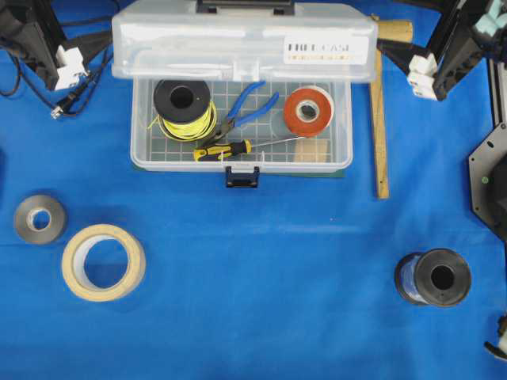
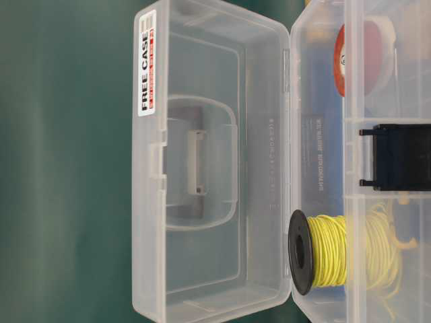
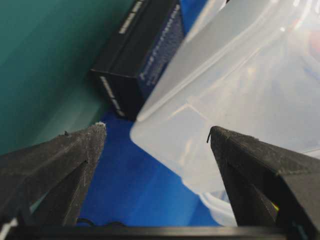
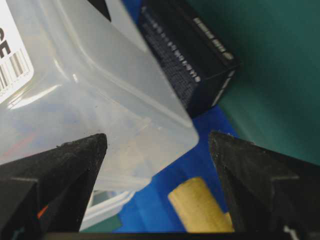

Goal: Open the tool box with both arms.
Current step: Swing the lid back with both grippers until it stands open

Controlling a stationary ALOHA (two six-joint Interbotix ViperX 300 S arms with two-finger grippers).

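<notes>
Though open, one tool box, two spread tools.

Standing open at the far middle of the table: the tool box, lid raised behind. Lying inside, left to right: wire spool, pliers over screwdriver, tape roll. Resting near left: two tape rings. Sitting near right: another spool. Lying just right of the box: a wooden mallet.

Blue table: tool box, tapes, spool, mallet.
</notes>
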